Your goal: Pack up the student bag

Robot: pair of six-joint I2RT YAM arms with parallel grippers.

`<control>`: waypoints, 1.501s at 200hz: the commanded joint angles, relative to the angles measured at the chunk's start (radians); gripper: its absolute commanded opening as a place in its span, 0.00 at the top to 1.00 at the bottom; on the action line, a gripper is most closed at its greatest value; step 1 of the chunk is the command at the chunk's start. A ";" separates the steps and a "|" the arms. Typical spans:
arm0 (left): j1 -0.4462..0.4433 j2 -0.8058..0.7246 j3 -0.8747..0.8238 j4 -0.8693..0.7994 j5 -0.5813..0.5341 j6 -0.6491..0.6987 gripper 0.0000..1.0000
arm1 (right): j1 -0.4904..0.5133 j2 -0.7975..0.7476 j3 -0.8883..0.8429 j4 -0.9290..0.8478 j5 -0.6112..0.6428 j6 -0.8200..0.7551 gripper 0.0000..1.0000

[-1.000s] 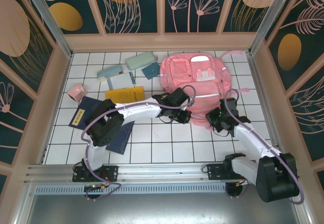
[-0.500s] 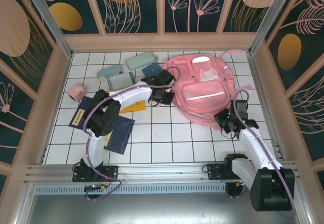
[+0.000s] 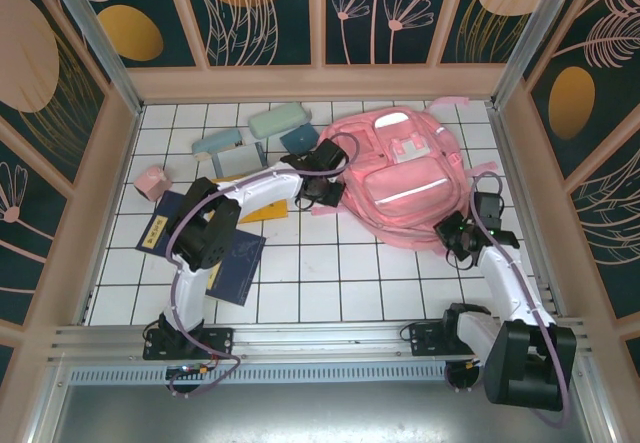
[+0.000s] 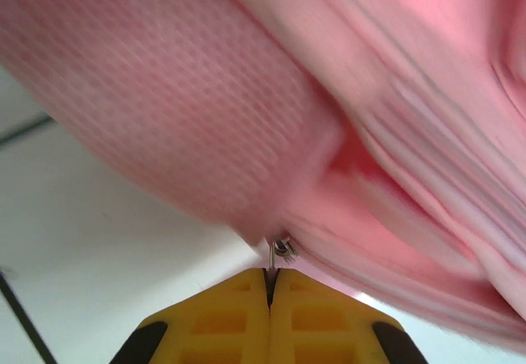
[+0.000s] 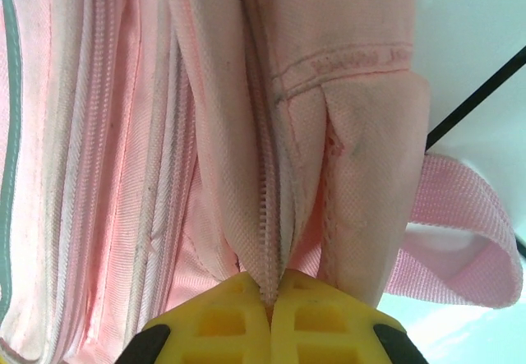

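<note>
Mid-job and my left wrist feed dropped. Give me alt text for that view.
The yellow left tool, shut, pinches the small metal zip pull at the edge of the pink bag. Its blurred fabric spreads across the top and right, with white table at lower left.

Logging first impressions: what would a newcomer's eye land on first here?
A big pink backpack lies flat at the back right of the tiled table. The left claw is shut on a zip pull at its left edge, the right claw on its near right corner.
</note>
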 commanded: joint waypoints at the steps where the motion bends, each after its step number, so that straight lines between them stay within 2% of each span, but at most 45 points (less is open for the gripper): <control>1: 0.083 0.045 0.060 -0.028 -0.204 -0.053 1.00 | -0.061 -0.007 0.036 -0.046 0.068 -0.076 1.00; 25: 0.116 0.088 0.112 -0.034 -0.239 -0.098 1.00 | -0.076 -0.015 0.030 -0.046 0.057 -0.082 1.00; 44: 0.121 0.125 0.166 -0.050 -0.191 -0.082 1.00 | -0.075 -0.019 0.019 -0.040 0.027 -0.079 1.00; 62: 0.120 0.142 0.196 -0.045 -0.124 -0.074 1.00 | -0.072 -0.028 -0.011 -0.015 -0.063 -0.074 1.00; 78: 0.121 0.154 0.222 -0.040 -0.110 -0.074 1.00 | -0.040 -0.059 -0.050 0.017 -0.139 -0.054 1.00; 96: 0.120 0.188 0.281 -0.054 -0.102 -0.073 1.00 | 0.060 -0.105 -0.081 0.053 -0.157 -0.006 1.00; 135: 0.120 0.299 0.456 -0.093 -0.061 -0.066 1.00 | 0.368 -0.129 -0.130 0.223 -0.118 0.169 1.00; 158: 0.120 0.361 0.554 -0.106 -0.036 -0.058 1.00 | 0.542 -0.044 -0.121 0.364 -0.058 0.243 1.00; 185: 0.121 0.420 0.656 -0.121 -0.014 -0.042 1.00 | 0.695 0.160 -0.013 0.479 -0.030 0.230 1.00; 214: 0.120 0.458 0.721 -0.114 0.026 -0.033 1.00 | 0.798 0.376 0.146 0.550 -0.045 0.163 1.00; 245: 0.121 0.470 0.729 -0.067 0.101 -0.052 0.99 | 0.840 0.538 0.263 0.621 -0.077 0.132 1.00; 255: 0.121 0.470 0.731 -0.055 0.118 -0.056 0.96 | 0.841 0.575 0.288 0.631 -0.077 0.127 1.00; 268: 0.121 0.466 0.739 -0.055 0.130 -0.054 0.87 | 0.840 0.611 0.317 0.637 -0.080 0.121 1.00; 288: 0.121 0.437 0.740 -0.074 0.107 -0.043 0.73 | 0.844 0.648 0.365 0.608 -0.088 0.090 0.85; 300: 0.122 0.406 0.730 -0.087 0.083 -0.034 0.65 | 0.844 0.649 0.384 0.581 -0.079 0.067 0.79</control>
